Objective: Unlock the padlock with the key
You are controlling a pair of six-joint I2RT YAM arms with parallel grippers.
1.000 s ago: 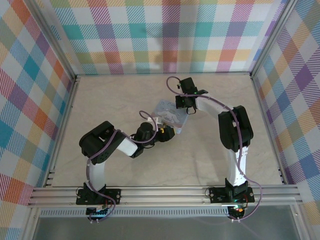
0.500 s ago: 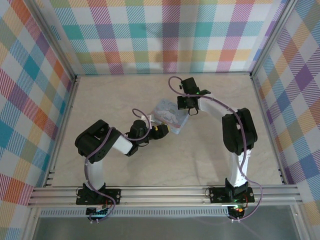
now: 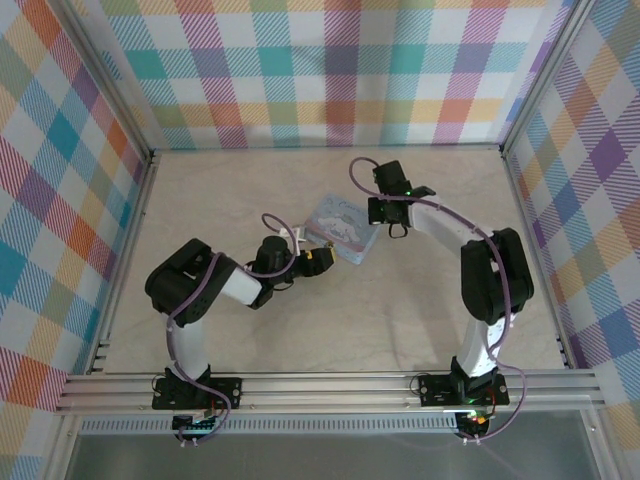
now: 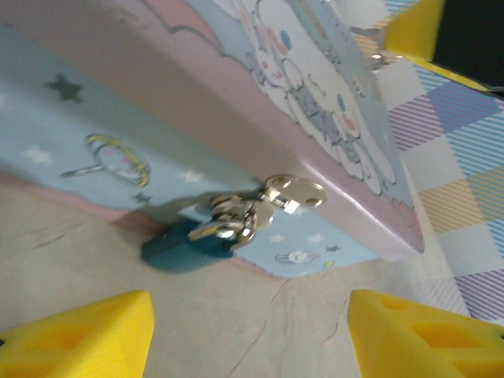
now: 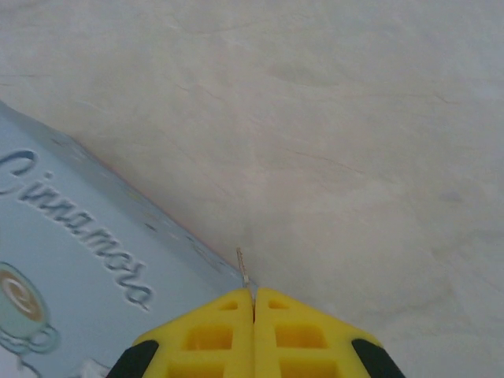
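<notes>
**A:** Layout, big to small?

**B:** Beige marbled bench (image 3: 400,320). A pale blue tin (image 3: 342,225) with a white cartoon character lies flat mid-bench. The left arm comes at it from the near-left, the right arm from the right.

**A:** Fingers?

**B:** Left fingers (image 4: 87,335) are apart with nothing between them, low over the bench and facing the tin's side wall. Right fingers (image 5: 228,323) are pressed together and clamped on the key, just beside the tin's right edge.

**A:** Padlock?

**B:** The padlock (image 4: 185,244) has its bluish body lying on the bench against the foot of the tin's wall, near the wall's middle. Its silver shackle runs up to the tin's clasp (image 4: 295,193). Can't tell if it's latched. In the left wrist view it sits ahead of the open fingers, untouched.

**A:** Key?

**B:** The key (image 5: 242,266) is a thin grey sliver poking out past the right fingertips, its tip at the tin's edge. Touching or not, can't tell. The tin sits between it and the padlock.
</notes>
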